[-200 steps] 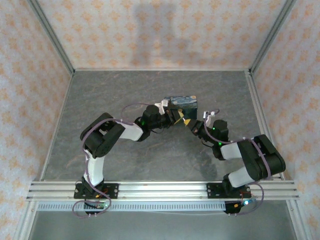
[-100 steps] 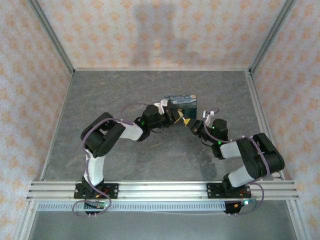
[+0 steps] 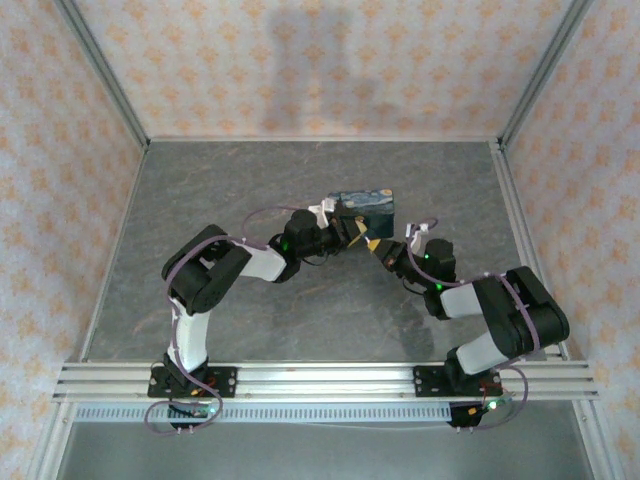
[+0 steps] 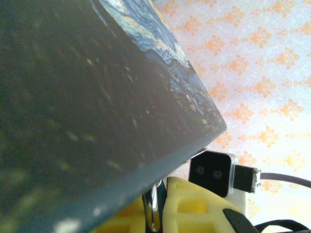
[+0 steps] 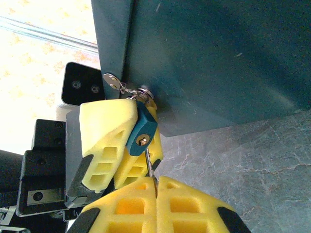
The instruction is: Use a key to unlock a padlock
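- The padlock (image 5: 140,128) is a small blue lock with a brass keyhole. It hangs from a metal latch (image 5: 112,80) at the lower corner of a dark-blue box (image 5: 218,58) with a painted lid. The box sits on the grey table (image 3: 230,190), near its middle and toward the back.
- The left gripper (image 3: 350,233) reaches in from the left and is clenched on the padlock. Its yellow fingers (image 5: 104,124) press the lock body from both sides, so the keyhole faces the other arm.
- The right gripper (image 5: 156,187) is clamped tight on the key (image 5: 149,162), a thin pale shaft pinched between its two yellow pads and pointing up at the lock.
- The key's tip meets the keyhole. A fair length of shaft shows between lock and pads, so I judge it is only part way in; how deep cannot be told.
- The step in hand, as I read it, is inserting the key. The lock looks shut, but its shackle is mostly hidden behind a finger.
- The next move calls for pushing the key along its own line until it seats. The right wrist then twists about that line while the left gripper braces the lock against the turn.
- The risk is that the shaft is thin and gripped at its end, so a sideways push could bend it or make it slip in the pads.
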Controlling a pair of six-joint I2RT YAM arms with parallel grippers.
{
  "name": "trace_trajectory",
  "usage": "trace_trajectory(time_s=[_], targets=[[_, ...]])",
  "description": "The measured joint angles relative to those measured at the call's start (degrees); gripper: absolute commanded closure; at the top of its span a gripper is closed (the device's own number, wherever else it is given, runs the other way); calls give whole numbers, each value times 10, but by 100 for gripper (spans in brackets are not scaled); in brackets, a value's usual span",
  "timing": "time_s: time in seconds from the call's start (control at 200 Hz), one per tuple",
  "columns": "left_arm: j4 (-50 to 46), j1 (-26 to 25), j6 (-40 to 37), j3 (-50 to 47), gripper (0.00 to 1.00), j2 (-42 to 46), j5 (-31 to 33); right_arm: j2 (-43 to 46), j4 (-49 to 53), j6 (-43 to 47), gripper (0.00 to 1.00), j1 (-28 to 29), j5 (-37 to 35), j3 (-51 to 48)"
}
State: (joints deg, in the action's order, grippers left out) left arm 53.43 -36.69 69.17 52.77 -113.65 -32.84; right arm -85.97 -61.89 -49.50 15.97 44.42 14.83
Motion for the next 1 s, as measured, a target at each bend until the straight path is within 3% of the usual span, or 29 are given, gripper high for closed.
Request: trace_trajectory(time_s=[1.001], targets=[[23, 15, 14, -6, 100, 0, 3, -57, 9, -5, 100, -13, 43, 63]])
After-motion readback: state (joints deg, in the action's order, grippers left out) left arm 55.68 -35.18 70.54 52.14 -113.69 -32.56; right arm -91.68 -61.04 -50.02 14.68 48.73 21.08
